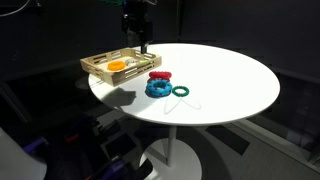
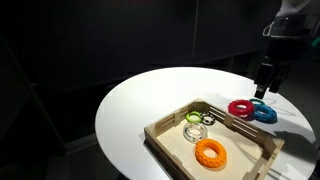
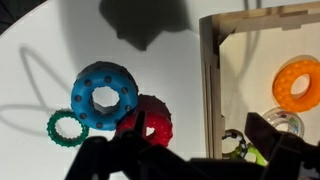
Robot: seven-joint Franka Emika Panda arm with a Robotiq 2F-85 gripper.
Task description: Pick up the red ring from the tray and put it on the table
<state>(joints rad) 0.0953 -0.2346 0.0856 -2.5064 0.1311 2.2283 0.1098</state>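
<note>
The red ring lies flat on the white table, outside the wooden tray, touching the blue ring. It shows in both exterior views. My gripper is open and empty. It hovers above the tray's near wall, with one finger over the red ring's side and the other over the tray. In both exterior views it hangs above the tray's edge by the rings.
A thin green ring lies on the table beside the blue ring. In the tray are an orange ring, a clear ring, a small lime-green ring and a small black-and-white ring. The table edge curves close by.
</note>
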